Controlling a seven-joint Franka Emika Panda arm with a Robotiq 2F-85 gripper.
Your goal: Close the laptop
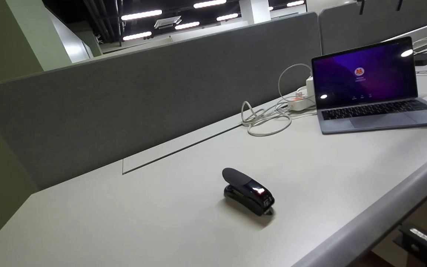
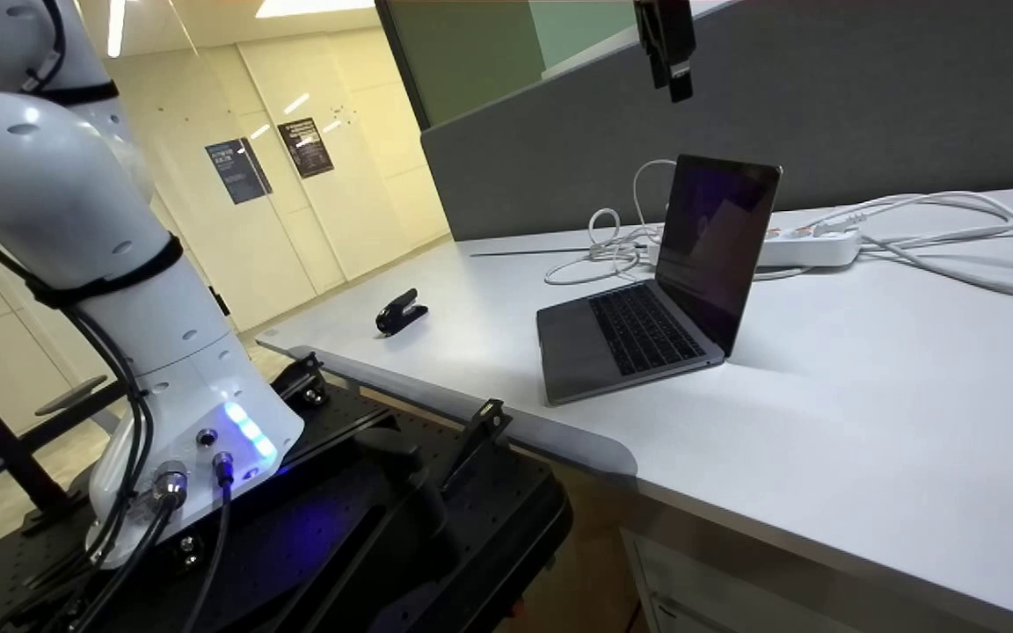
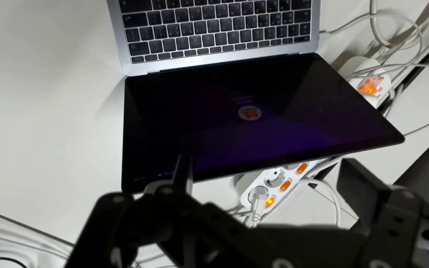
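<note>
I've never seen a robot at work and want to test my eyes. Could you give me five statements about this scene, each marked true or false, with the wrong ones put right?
1. The laptop stands open on the desk. True.
2. The pincer is open. True.
3. The pincer is touching the laptop. False: in an exterior view a gap shows between them, with the pincer higher up.
4. A black stapler sits on the desk, apart from the laptop. True.
5. The laptop is switched off. False: its screen is lit and shows purple.
</note>
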